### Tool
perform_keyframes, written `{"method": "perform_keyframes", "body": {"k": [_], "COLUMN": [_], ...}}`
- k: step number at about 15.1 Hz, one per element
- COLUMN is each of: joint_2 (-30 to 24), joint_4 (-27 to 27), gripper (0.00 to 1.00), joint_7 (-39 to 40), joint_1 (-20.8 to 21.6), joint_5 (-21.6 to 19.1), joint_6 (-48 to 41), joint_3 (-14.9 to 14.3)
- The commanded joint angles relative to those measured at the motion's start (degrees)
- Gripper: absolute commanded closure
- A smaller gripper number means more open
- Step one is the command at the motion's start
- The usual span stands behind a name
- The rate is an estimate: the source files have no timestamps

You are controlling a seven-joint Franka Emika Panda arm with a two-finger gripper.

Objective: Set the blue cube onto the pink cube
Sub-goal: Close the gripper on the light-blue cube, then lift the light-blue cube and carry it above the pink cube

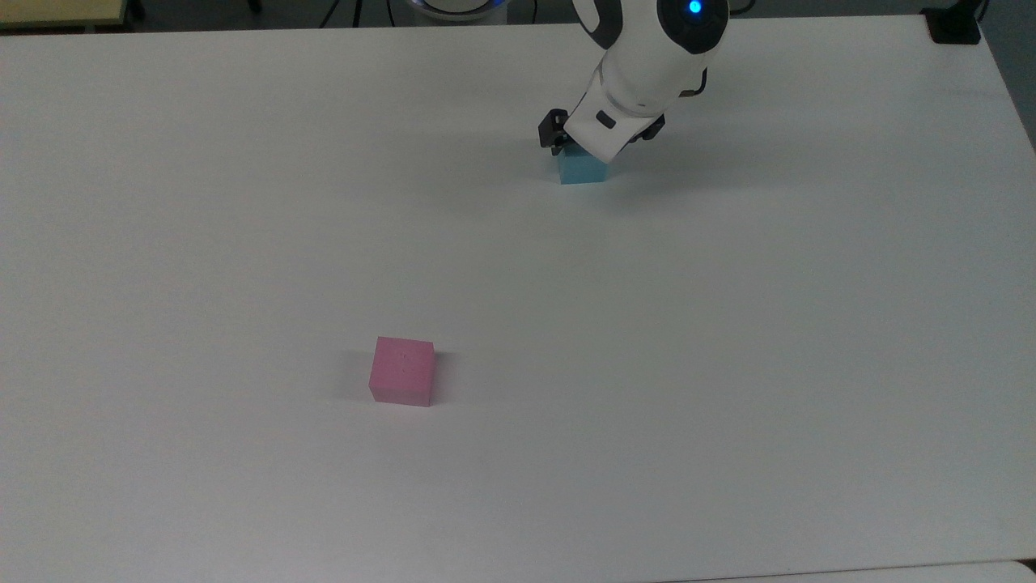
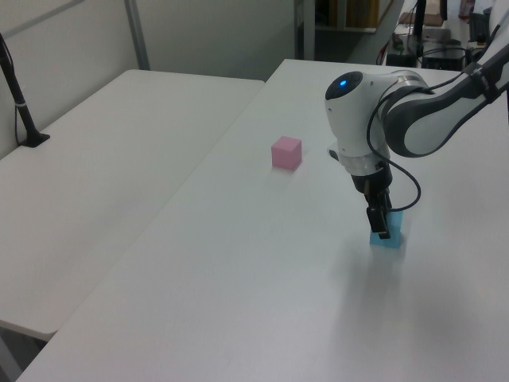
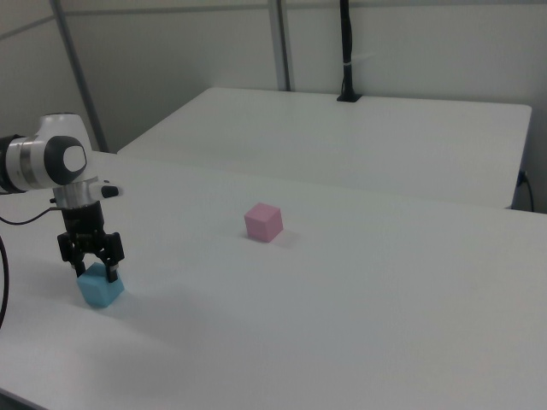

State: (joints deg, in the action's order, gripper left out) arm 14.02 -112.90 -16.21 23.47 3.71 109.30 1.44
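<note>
In the top view, the pink cube (image 1: 402, 371) sits alone at lower left on the desk (image 1: 728, 364), well apart from the blue cube (image 1: 581, 169) at upper right. The hand (image 3: 93, 266) straddles the blue cube, fingers spread either side, not yet clamped. This looks like the grasping step; next comes closing, then lifting.
</note>
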Motion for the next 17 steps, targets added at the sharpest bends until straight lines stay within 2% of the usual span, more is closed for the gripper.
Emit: {"method": "perform_keyframes", "body": {"k": [1, 3, 5, 7, 10, 11, 14, 17], "joint_2": [-0.7, -0.9, -2.0, -4.3, -4.8, -4.4, -1.6, 6.1], "joint_4": [-1.4, -1.1, -0.3, 3.8, 17.3, 20.5, 28.1, 37.8], "gripper": [0.83, 1.0, 1.0, 1.0, 0.98, 0.97, 0.97, 0.94], "joint_7": [-1.1, -1.0, -0.8, 2.4, 14.0, 16.1, 19.3, 19.4], "joint_1": [-0.4, -0.4, -0.5, -2.6, -7.7, -9.3, -14.8, -18.1], "joint_5": [1.1, 1.0, 0.8, 0.3, -4.8, -5.1, -5.0, -4.2], "joint_6": [2.4, 2.2, 1.5, -3.9, -18.0, -20.2, -21.4, -20.7], "joint_3": [0.8, 0.8, 0.8, 0.8, -1.9, -2.1, -2.1, -1.9]}}
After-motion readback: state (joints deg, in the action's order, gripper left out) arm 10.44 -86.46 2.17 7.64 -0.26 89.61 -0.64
